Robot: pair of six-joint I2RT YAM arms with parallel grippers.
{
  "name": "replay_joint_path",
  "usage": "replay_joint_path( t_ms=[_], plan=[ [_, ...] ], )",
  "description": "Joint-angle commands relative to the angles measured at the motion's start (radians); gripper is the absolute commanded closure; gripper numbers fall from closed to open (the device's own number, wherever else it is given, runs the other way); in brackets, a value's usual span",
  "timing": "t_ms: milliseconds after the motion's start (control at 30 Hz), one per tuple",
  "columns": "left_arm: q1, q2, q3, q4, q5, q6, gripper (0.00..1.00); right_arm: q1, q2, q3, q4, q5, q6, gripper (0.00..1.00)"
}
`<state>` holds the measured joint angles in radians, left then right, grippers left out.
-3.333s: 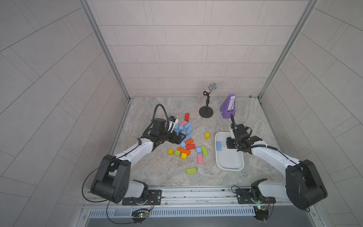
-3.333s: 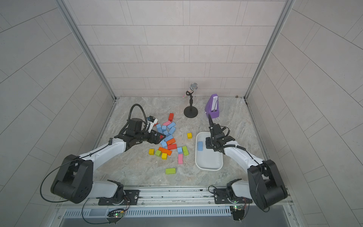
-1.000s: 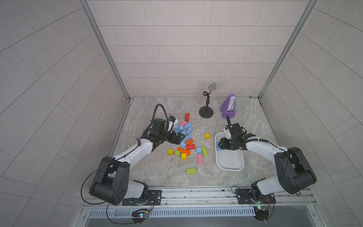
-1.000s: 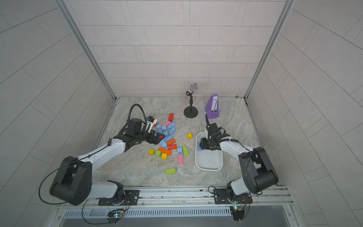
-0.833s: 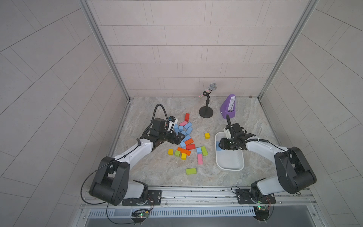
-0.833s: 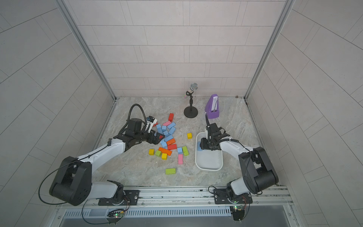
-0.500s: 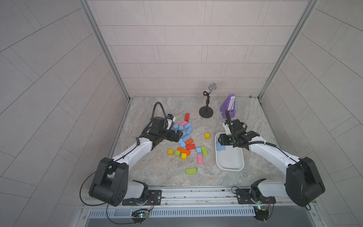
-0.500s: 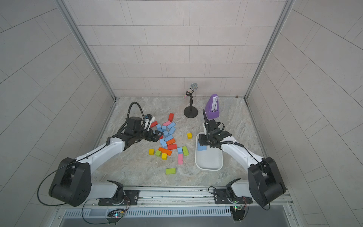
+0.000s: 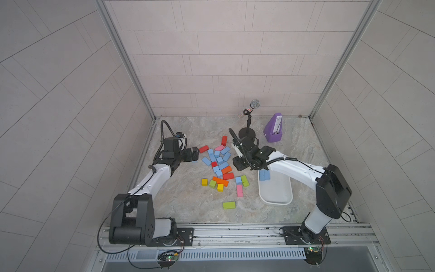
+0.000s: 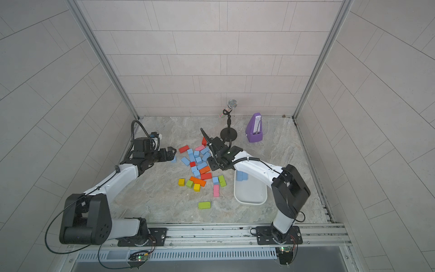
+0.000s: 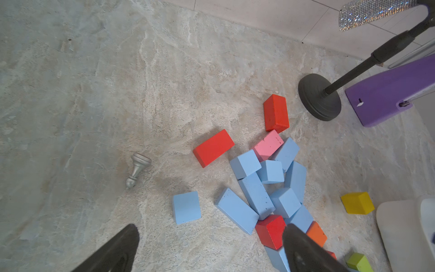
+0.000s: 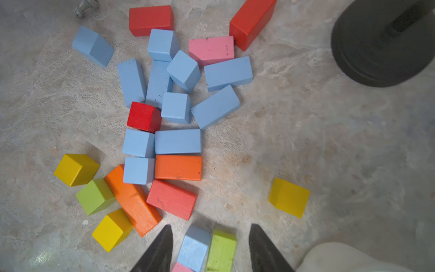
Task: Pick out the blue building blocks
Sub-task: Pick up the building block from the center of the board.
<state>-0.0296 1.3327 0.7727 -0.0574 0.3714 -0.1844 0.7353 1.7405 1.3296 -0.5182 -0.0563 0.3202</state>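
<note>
Looking down in both top views, most of the blue building blocks (image 9: pixel 219 160) lie in a tight heap mid-floor among red, orange and pink ones. Two more lie side by side at the far end of the white tray (image 9: pixel 275 202).

The wrist views give what the arms hide from above:
- The left wrist view shows a lone blue cube (image 11: pixel 186 207) just ahead of the left gripper (image 11: pixel 210 229). Its jaws are spread wide and hold nothing.
- Near that cube lies a small silver pawn (image 11: pixel 137 172).
- The right wrist view shows the right gripper (image 12: pixel 210 226) with its jaws partly apart, empty, above a blue block (image 12: pixel 195 247) that touches a green brick (image 12: pixel 221 250).
- A yellow cube (image 12: pixel 289 197) sits apart to one side.

Up close the blue ones are pale, matte sky-blue cubes and oblong bricks (a few are flecked with dark specks).
</note>
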Motion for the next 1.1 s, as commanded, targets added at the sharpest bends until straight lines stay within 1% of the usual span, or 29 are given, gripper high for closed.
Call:
replay_joint_path(
  t_ms=[0,133,300,500,800,867,1067],
  plan=[
    [0.011,-0.041,-0.025,0.045,0.042,-0.024,0.0,0.013,0.059,0.056,-0.136,0.014,-0.021,0.46],
    [0.011,-0.054,-0.052,0.096,0.066,-0.007,0.0,0.027,0.098,0.056,-0.193,0.03,0.03,0.48],
    [0.011,-0.048,-0.057,0.105,0.089,0.0,0.0,0.062,0.123,0.023,-0.191,0.009,0.071,0.48],
    [0.011,-0.049,-0.058,0.108,0.099,0.005,0.0,0.085,0.154,0.002,-0.19,-0.003,0.094,0.48],
    [0.01,-0.064,-0.066,0.118,0.106,0.013,0.0,0.087,0.174,-0.011,-0.19,0.004,0.112,0.48],
    [0.011,-0.067,-0.069,0.12,0.108,0.02,0.0,0.086,0.176,-0.021,-0.18,-0.005,0.112,0.51],
    [0.013,-0.071,-0.074,0.128,0.125,0.024,0.0,0.087,0.17,-0.04,-0.149,-0.004,0.127,0.65]
  ],
)
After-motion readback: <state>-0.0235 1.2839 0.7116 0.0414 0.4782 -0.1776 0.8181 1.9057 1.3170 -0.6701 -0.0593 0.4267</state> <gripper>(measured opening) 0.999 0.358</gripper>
